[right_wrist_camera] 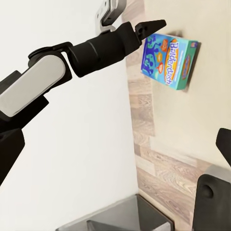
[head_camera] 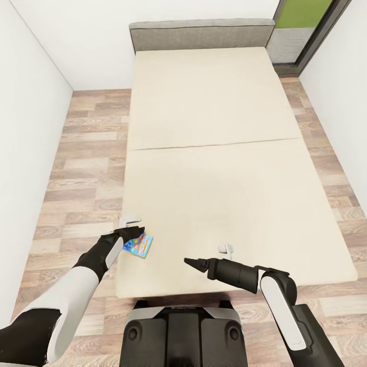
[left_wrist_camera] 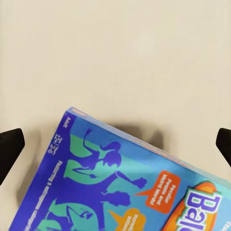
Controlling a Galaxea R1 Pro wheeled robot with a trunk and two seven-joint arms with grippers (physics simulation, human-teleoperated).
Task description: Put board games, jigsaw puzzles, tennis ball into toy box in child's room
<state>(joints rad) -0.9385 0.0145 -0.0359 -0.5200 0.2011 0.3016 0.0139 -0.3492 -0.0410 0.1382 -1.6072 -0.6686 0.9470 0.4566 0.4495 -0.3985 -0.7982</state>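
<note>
The child's room [head_camera: 66, 153] took up the head view: white walls on either side, wood plank flooring [head_camera: 86, 168] running down both sides, and a dark-framed window [head_camera: 306, 30] at the far right corner. The bed [head_camera: 214, 153] stood in the middle of it, a wide beige mattress with a seam across its middle and a grey headboard [head_camera: 201, 33] at the far end. The robot's dark base [head_camera: 183, 331] sat at the near foot of the bed, between the two arms. The left gripper [head_camera: 133, 233] hung over the near left corner of the mattress, just above one of the board games [head_camera: 139, 245] — the blue one with cartoon figures, lying flat near the mattress edge. In the left wrist view this box [left_wrist_camera: 130, 183] lay below and between the two dark fingertips [left_wrist_camera: 9, 147], which stood wide apart, one at each side of the picture, neither touching it. The right gripper [head_camera: 192, 263] hovered over the near middle of the mattress, pointing toward the left arm; whether its fingers were spread or closed could not be told from the head view, though the right wrist view showed dark tips [right_wrist_camera: 224, 144] set far apart.
</note>
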